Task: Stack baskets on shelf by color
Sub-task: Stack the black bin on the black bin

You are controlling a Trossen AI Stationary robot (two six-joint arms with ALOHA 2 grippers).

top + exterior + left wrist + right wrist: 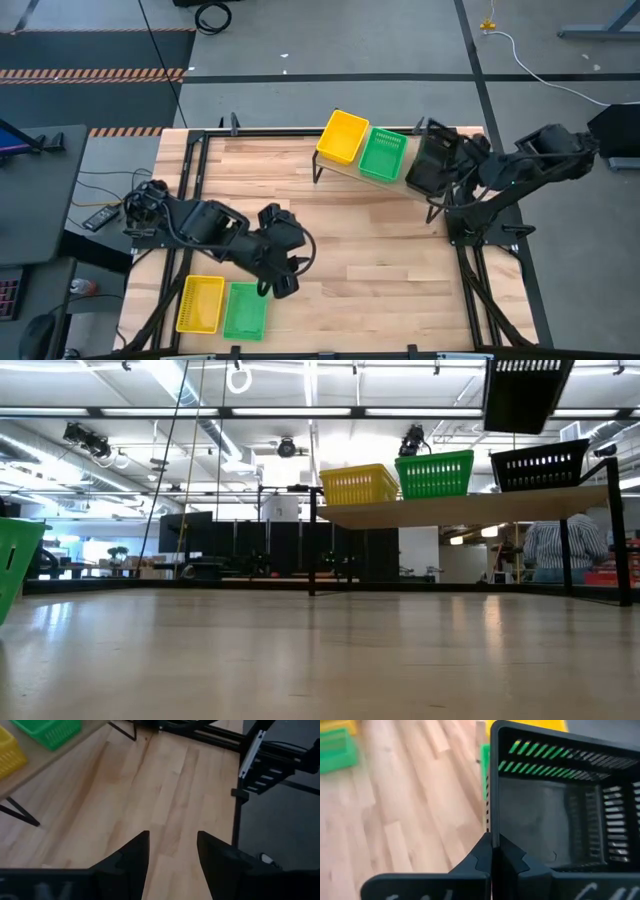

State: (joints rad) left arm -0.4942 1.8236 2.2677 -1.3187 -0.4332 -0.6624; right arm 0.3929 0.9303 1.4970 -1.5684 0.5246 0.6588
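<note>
Your right gripper (492, 851): fingers pinched on black basket (432, 162) wall, at shelf (398, 184) end beside green basket (383, 155) and yellow basket (343, 137). Your left gripper (172, 851): spread, empty, above tabletop (370, 250).

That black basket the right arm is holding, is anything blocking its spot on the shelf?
Nothing visible does. The right gripper pinches the black basket's wall, jaws shut on it, at the shelf's end beside the green basket. Another black basket stands at that end, below the held one.

green basket (15, 565) cut by low view's edge, person (558, 548) behind shelf leg (621, 545)
</note>
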